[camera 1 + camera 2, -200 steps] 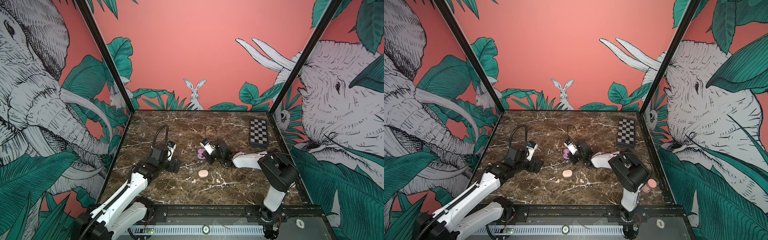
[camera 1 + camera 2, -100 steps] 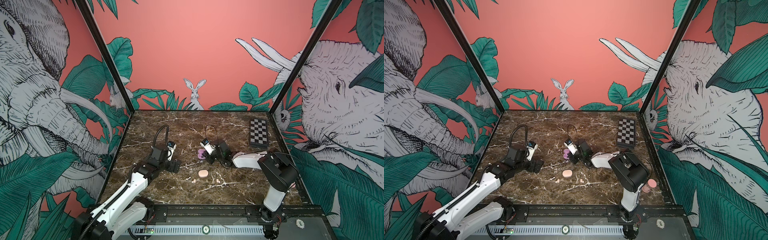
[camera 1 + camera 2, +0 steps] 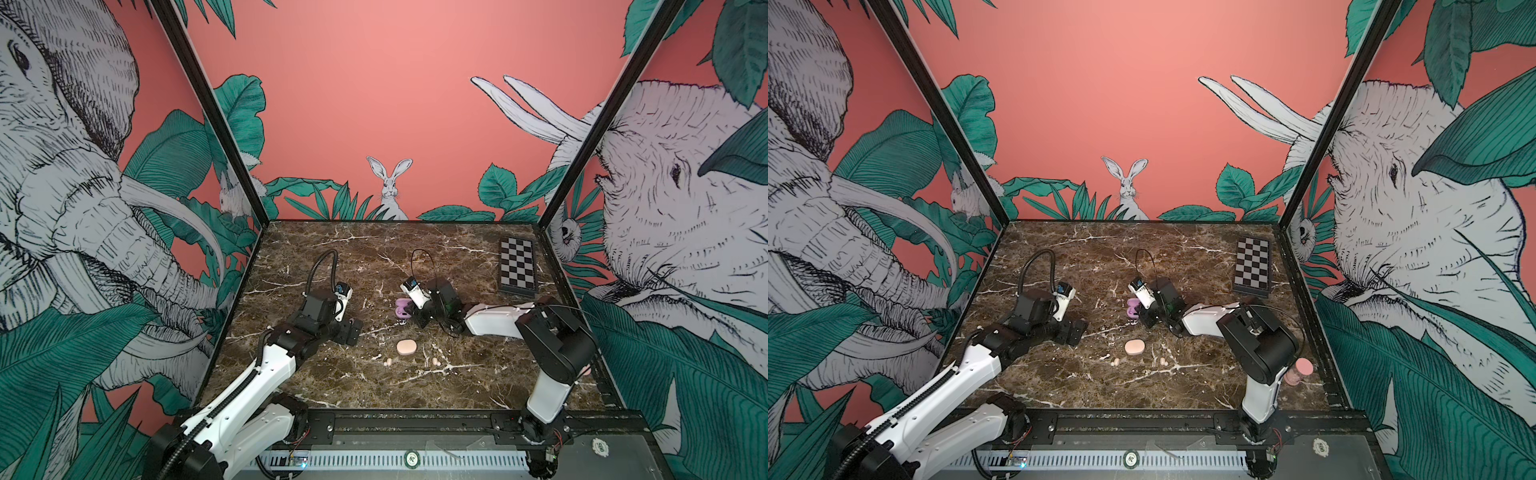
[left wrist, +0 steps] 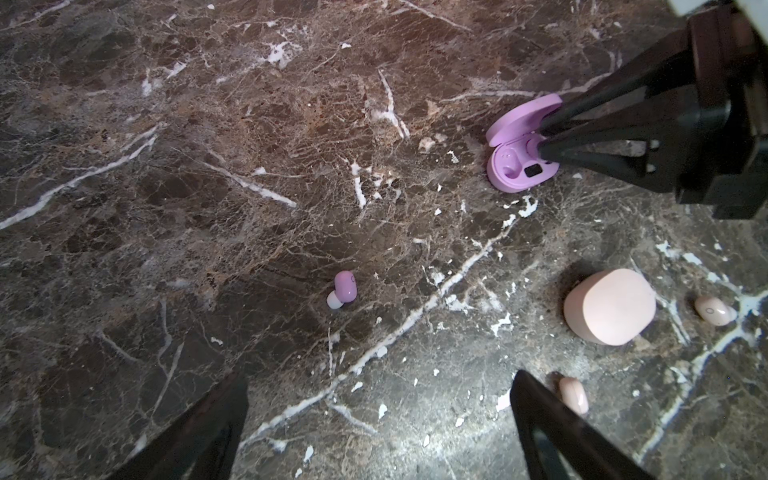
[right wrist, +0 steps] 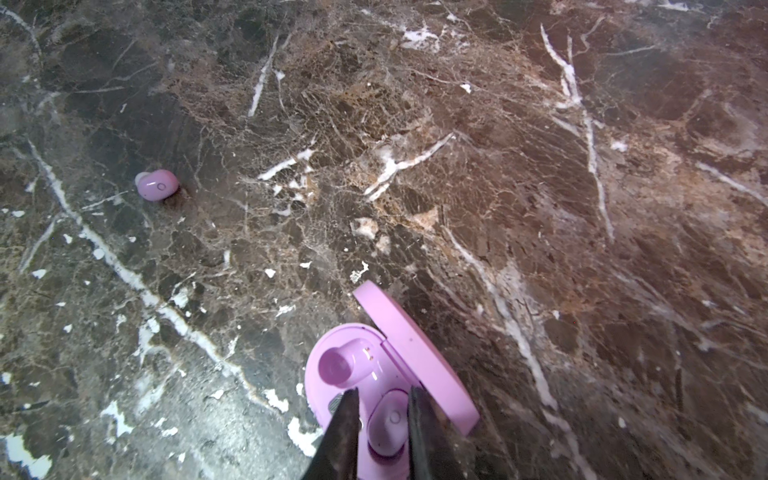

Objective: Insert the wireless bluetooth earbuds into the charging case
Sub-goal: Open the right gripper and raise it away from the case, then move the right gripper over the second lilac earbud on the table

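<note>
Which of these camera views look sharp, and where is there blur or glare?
Both top views are evenly lit and sharp, though the peach earbuds are mere specks. The left wrist view is crisp mid-frame on the loose lilac earbud. In the right wrist view, the right gripper blurs, with glare on the lilac case.

Glossy marble table point(image 4: 249, 166); smooth plastic lilac case point(image 5: 332, 399).

The left arm reaches in from the near-left corner of the table, its left gripper point(image 4: 378, 419) held up with jaws spread wide. The right arm folds back from the near-right corner, elbow raised, its right gripper point(image 5: 382, 419) at mid-table, fingers slightly parted.
</note>
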You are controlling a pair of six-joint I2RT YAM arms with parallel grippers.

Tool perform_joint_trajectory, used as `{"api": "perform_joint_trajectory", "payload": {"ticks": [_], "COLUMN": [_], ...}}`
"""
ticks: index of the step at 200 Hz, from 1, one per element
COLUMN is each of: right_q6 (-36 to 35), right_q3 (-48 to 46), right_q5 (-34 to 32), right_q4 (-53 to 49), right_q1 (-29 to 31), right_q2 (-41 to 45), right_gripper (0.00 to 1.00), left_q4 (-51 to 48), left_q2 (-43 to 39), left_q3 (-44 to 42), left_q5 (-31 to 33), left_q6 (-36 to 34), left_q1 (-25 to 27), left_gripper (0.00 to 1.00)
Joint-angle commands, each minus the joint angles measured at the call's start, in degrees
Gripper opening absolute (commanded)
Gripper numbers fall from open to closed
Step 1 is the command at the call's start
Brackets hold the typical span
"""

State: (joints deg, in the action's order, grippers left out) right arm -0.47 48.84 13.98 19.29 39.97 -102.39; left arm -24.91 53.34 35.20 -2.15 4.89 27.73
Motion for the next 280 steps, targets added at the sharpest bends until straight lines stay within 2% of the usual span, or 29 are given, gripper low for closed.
{"api": "perform_joint_trajectory", "payload": {"ticks": [1, 57, 74, 97, 99, 102, 103, 106, 126, 167, 185, 215, 227, 242, 259, 280], "right_q6": [1.06, 4.61, 6.52, 9.96, 10.27, 10.66, 10.75, 11.21, 15.37, 19.09, 27.45, 37.13, 37.24, 35.6, 34.74, 36.66], "right_q3": [-0.04, -3.66, -4.48, -4.78, -4.91, -5.02, -5.09, -5.27, -3.19, 13.28, 18.69, 22.5, 25.8, 35.71, 45.05, 48.52], "right_q5": [1.15, 3.23, 3.59, 2.47, 2.28, 1.99, 1.91, 1.56, -0.95, -8.14, -11.82, -11.91, -10.24, -7.02, -9.89, -10.73], "right_q4": [0.2, 3.31, 3.57, 2.32, 2.48, 2.61, 2.69, 2.85, -0.23, -19.65, -23.59, -21.78, -24.73, -34.17, -46.15, -51.19], "right_q1": [-0.33, -0.32, -0.24, -0.15, -0.15, -0.15, -0.15, -0.15, 0.18, 4.6, 5.67, 5.81, 5.74, 5.81, 6.85, 8.29], "right_q2": [2.59, 9.52, 11.76, 16.01, 16.37, 16.95, 17.13, 17.66, 21.16, 22.01, 21.37, 22.44, 21.28, 17.79, 12.88, 8.22], "right_gripper": [0.23, 0.34, 0.41, 0.68, 0.72, 0.91, 0.95, 0.98, 0.98, 0.98, 0.98, 0.98, 0.98, 0.98, 0.98, 0.98], "left_q4": [0.03, -0.41, -0.57, -0.53, -0.57, -0.58, -0.54, -0.58, -0.19, -0.08, 1.77, 1.78, 0.65, -0.46, -0.85, -0.59], "left_q2": [-0.17, -1.31, -1.86, -3.36, -3.51, -3.85, -3.9, -4.14, -5.89, -10.28, -14.63, -20.04, -20.58, -20.79, -21.5, -22.61], "left_q3": [1.02, 1.71, 2.27, 2.84, 2.85, 2.91, 2.93, 2.9, 2.73, 2.56, 1.03, 0.2, 0.85, 1.44, 1.28, 0.72], "left_q5": [0.48, 2.4, 2.47, 3.52, 3.55, 3.74, 3.87, 3.93, 4.24, 5.98, 6.98, 10.37, 12.33, 15.49, 19.5, 23.55], "left_q6": [-0.14, -0.04, -0.14, -0.62, -0.65, -0.64, -0.65, -0.74, -0.84, -0.15, 1.21, 1.33, 0.78, 0.48, 0.23, 0.19], "left_q1": [0.31, 0.31, 0.28, 0.33, 0.32, 0.31, 0.31, 0.31, 0.33, 0.31, 0.31, 0.29, 0.31, 0.31, 0.31, 0.3], "left_gripper": [0.99, 0.99, 0.99, 0.99, 0.99, 0.99, 0.99, 0.99, 0.99, 0.99, 0.99, 0.99, 0.99, 0.99, 0.99, 0.99]}}
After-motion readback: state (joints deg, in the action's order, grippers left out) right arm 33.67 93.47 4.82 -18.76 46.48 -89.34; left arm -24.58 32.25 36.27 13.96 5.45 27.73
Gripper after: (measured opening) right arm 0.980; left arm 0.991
